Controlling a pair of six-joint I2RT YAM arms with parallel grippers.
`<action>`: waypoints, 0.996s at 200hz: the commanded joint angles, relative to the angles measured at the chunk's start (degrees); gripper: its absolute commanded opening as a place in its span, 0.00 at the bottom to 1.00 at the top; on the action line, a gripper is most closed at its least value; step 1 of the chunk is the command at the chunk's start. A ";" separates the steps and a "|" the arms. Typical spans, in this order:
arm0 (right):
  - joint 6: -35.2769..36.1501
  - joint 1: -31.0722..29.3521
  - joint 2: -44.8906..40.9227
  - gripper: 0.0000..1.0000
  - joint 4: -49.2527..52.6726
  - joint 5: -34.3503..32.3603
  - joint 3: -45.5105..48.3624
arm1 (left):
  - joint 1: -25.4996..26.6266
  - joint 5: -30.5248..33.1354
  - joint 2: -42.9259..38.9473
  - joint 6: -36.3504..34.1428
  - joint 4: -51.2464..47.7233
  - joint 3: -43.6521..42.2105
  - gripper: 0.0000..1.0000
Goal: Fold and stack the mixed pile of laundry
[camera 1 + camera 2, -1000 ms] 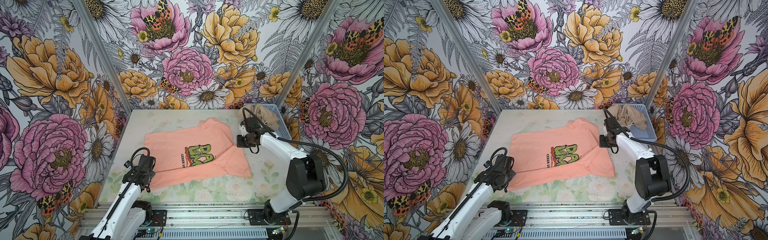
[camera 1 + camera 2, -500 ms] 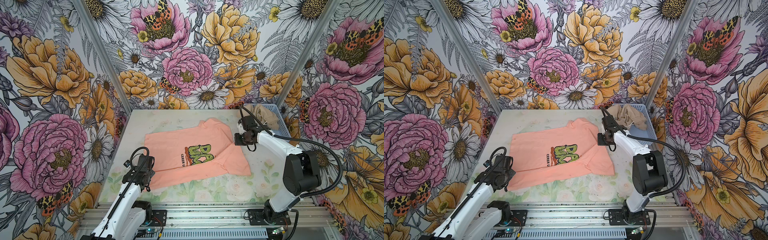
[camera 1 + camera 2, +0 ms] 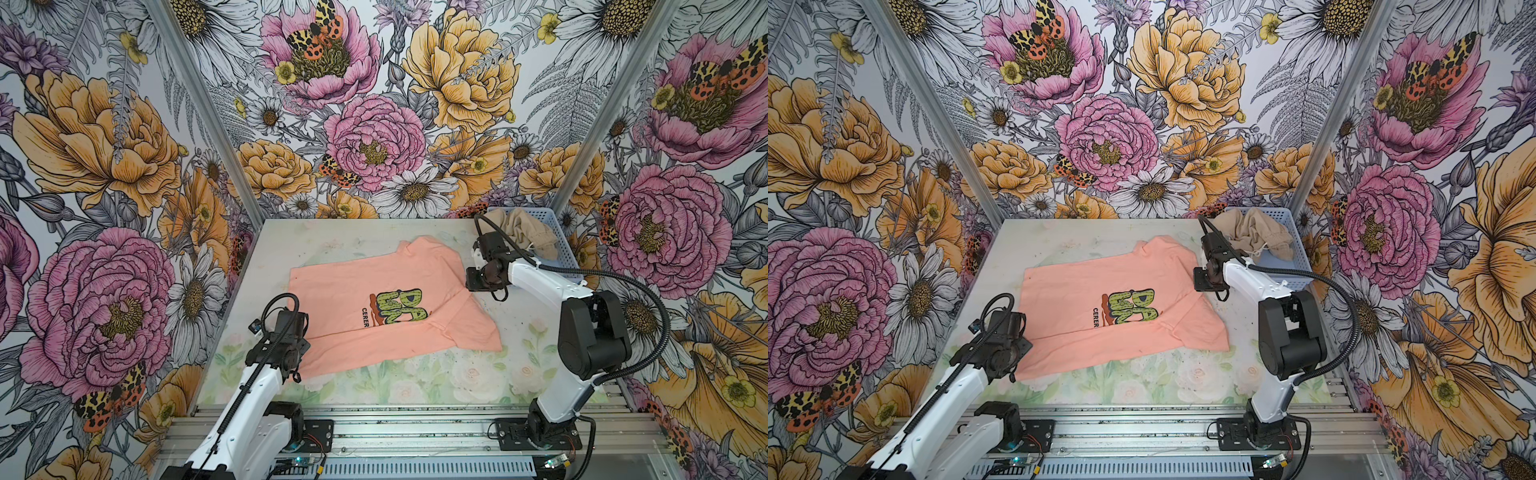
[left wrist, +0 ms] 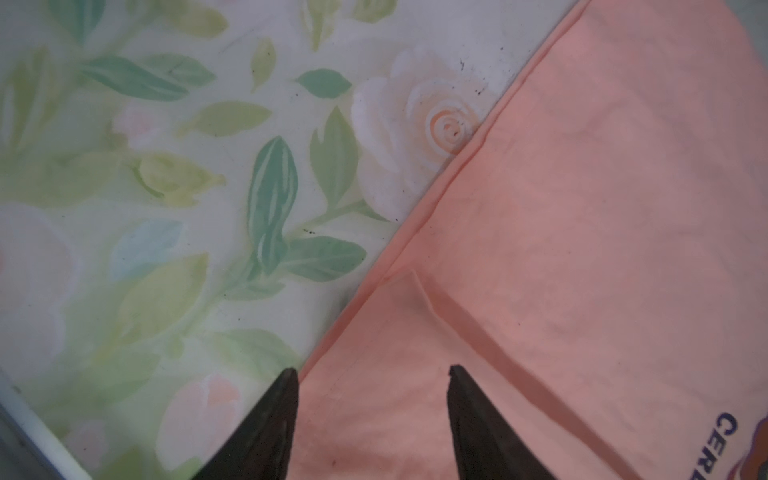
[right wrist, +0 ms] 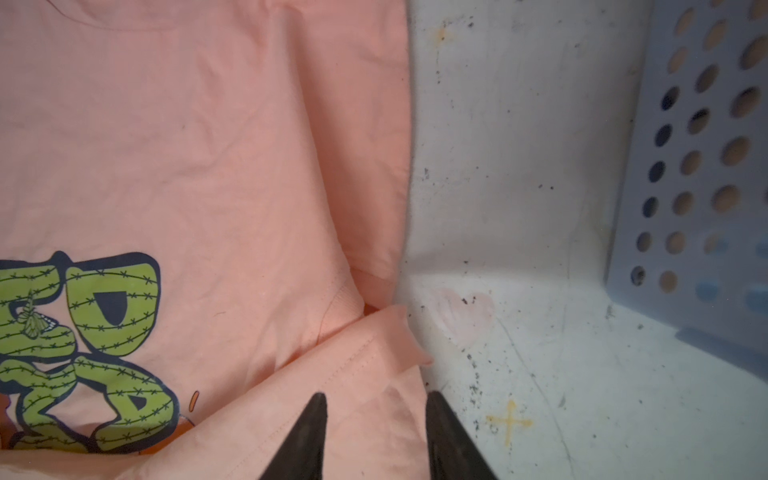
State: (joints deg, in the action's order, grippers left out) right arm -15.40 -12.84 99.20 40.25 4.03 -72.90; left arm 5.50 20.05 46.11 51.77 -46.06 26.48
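Left wrist | left pincer released, T-shirt edge beneath | right pincer released above T-shirt

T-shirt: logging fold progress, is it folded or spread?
Partly folded: the T-shirt lies flat on the table, chest graphic partly showing; its near side is folded inward.

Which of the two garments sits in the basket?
The beige garment, bunched up in the blue basket at the far right; the peach T-shirt lies partly folded on the table.
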 commanded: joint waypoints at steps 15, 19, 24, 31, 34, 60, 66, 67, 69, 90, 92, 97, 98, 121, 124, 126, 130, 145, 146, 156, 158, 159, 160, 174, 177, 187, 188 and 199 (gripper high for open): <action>-1.70 -0.39 -6.87 0.55 0.62 1.26 3.30 | 1.33 0.79 -2.69 -1.14 -3.90 3.07 0.72; -2.11 -0.51 -7.20 0.56 0.62 2.26 3.78 | 1.69 0.61 -2.77 -1.09 -4.11 3.22 0.72; -2.97 -0.54 -7.49 0.56 0.55 3.43 4.61 | 2.18 0.60 -2.78 -0.94 -4.48 3.36 0.73; -4.11 -0.84 -7.61 0.57 0.40 5.09 5.63 | 2.96 0.67 -2.74 -0.59 -4.77 3.54 0.73; -4.55 -1.05 -7.57 0.57 0.22 5.90 6.07 | 3.38 0.73 -2.71 -0.35 -4.90 3.57 0.73; -9.13 -3.49 -7.49 0.58 -3.25 10.83 10.17 | 6.60 1.12 -2.69 1.76 -5.17 3.58 0.75; -10.03 -4.09 -7.41 0.58 -4.26 11.33 11.03 | 7.32 1.12 -2.69 2.19 -5.15 3.58 0.75; -10.19 -4.19 -7.42 0.59 -4.41 11.38 11.16 | 7.42 1.17 -2.69 2.28 -5.12 3.58 0.75; -10.49 -4.36 -7.44 0.59 -4.66 11.55 11.44 | 7.73 1.14 -2.65 2.42 -5.03 3.58 0.75; -13.24 -5.64 -6.46 0.60 -7.16 12.11 13.16 | 9.44 1.27 -2.34 3.42 -5.08 3.77 0.76; -13.43 -5.64 -6.29 0.60 -7.28 12.07 13.21 | 9.57 1.23 -2.25 3.47 -5.02 3.76 0.76; -13.90 -5.85 -5.96 0.60 -7.65 12.21 13.39 | 9.94 1.30 -2.25 3.47 -5.03 3.75 0.77; -14.02 -5.87 -5.86 0.60 -7.69 12.22 13.44 | 10.05 1.26 -2.25 3.49 -5.06 3.84 0.77; -15.68 -6.32 -4.39 0.61 -8.30 12.26 13.67 | 10.49 0.95 -2.50 3.60 -5.04 3.68 0.77; -15.85 -6.34 -4.25 0.61 -8.38 12.31 13.74 | 10.50 0.89 -2.57 3.60 -5.14 3.67 0.77; -15.93 -6.32 -4.09 0.61 -8.40 12.31 13.75 | 10.45 0.87 -2.64 3.56 -5.12 3.67 0.77; -16.14 -6.40 -3.82 0.61 -8.56 12.35 13.75 | 10.49 0.83 -2.72 3.60 -5.08 3.58 0.77; -17.04 -6.49 -2.92 0.62 -8.92 12.32 13.75 | 10.50 0.73 -2.95 3.62 -5.14 3.49 0.77; -17.08 -6.54 -2.90 0.62 -8.94 12.36 13.75 | 10.50 0.71 -2.95 3.61 -5.16 3.49 0.77; -17.55 -6.59 -2.40 0.62 -9.38 12.40 13.75 | 10.50 0.64 -3.04 3.65 -5.14 3.40 0.77; -17.69 -6.61 -2.25 0.62 -9.57 12.42 13.75 | 10.50 0.61 -3.04 3.68 -5.12 3.40 0.77; -17.71 -6.59 -2.21 0.62 -9.62 12.50 13.80 | 10.50 0.61 -3.04 3.69 -5.15 3.40 0.77; -17.77 -6.59 -2.19 0.62 -9.73 12.58 13.82 | 10.50 0.56 -3.04 3.69 -5.16 3.36 0.77; -18.41 -6.73 -1.50 0.62 -10.40 12.86 13.76 | 10.49 0.60 -3.04 3.69 -5.10 3.23 0.78; -18.53 -6.76 -1.29 0.62 -10.51 13.00 13.75 | 10.51 0.60 -3.04 3.69 -5.09 3.23 0.78; -18.91 -6.78 -0.88 0.62 -11.03 13.18 13.75 | 10.48 0.60 -3.03 3.69 -5.08 3.15 0.78; -18.98 -6.77 -0.87 0.62 -11.05 13.19 13.75 | 10.44 0.60 -3.04 3.69 -5.13 3.19 0.78; -19.51 -6.80 -0.42 0.62 -11.73 13.45 13.75 | 10.50 0.69 -3.04 3.69 -5.09 3.02 0.78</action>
State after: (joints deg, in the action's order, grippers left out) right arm -32.69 -19.18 97.27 31.44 16.47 -59.33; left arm 15.64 20.08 43.79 54.72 -50.81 28.97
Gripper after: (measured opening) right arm 0.621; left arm 0.773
